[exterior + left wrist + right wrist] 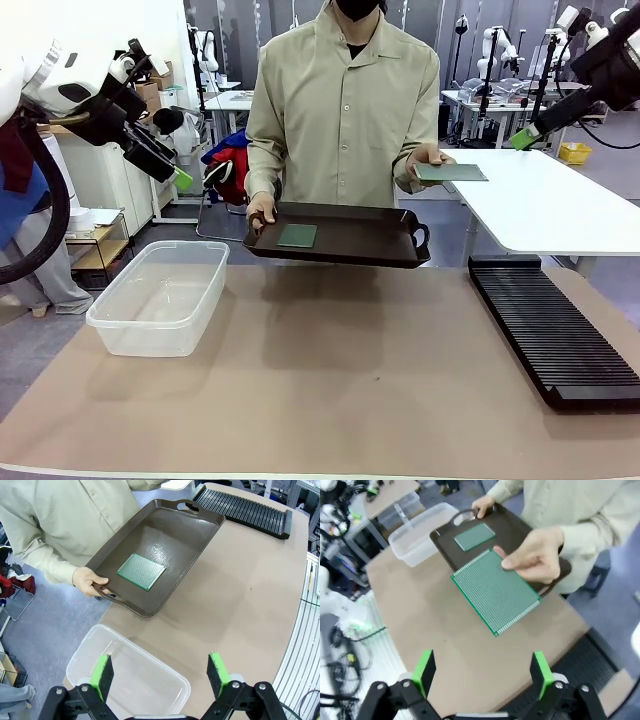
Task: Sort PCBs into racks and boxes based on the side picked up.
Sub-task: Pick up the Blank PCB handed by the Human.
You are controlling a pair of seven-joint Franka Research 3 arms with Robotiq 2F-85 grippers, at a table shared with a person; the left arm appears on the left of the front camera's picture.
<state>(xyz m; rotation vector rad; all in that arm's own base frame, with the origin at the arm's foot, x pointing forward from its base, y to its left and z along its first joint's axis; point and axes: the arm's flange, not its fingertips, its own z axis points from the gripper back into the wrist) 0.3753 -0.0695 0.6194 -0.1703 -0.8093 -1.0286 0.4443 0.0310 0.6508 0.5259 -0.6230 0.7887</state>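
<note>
Left gripper (160, 676) and right gripper (482, 675) hang raised, jaws spread wide, empty. One PCB (141, 571) lies in the tray (192, 527). A hand (536, 555) at the tray's 3 o'clock holds the second PCB (495, 591) flat, its thumb over one edge.

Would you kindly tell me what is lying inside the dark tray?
One green PCB lies flat in the tray; its remaining floor looks bare. The board's underside is hidden.
</note>
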